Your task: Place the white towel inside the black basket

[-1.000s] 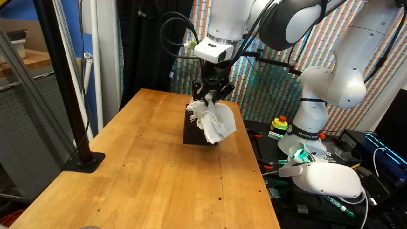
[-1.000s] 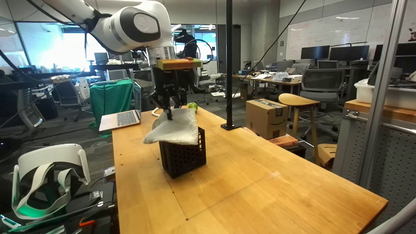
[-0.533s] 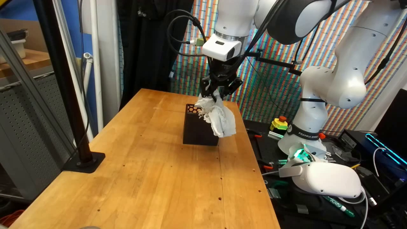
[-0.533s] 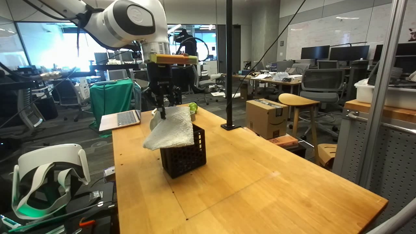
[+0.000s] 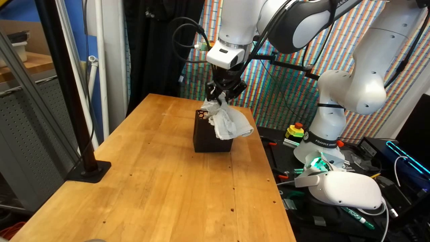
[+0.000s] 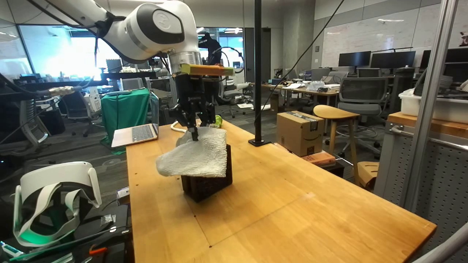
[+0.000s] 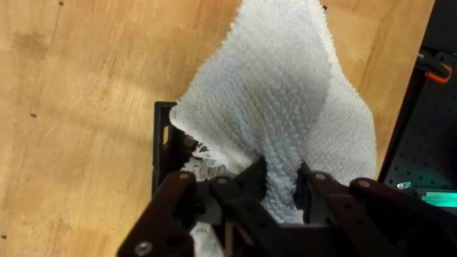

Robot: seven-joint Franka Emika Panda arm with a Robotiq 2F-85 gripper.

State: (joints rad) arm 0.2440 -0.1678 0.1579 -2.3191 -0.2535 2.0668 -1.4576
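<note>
One black two-fingered gripper (image 7: 284,174), nearly closed, pinched a white terry-cloth towel (image 7: 271,89) over a black perforated plastic basket (image 5: 207,138) — where overhang beyond one side seemed likely to drag it outside upon release.

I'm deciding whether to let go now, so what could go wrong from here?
The towel, pinched in the jaws, extends past the basket in both exterior views; released here, it might drape over the side or slide onto the table. Loose threads at the towel's edge could snag on the basket. In the wrist view, the towel and jaws hide most of the basket, so lining up the drop may be harder.
</note>
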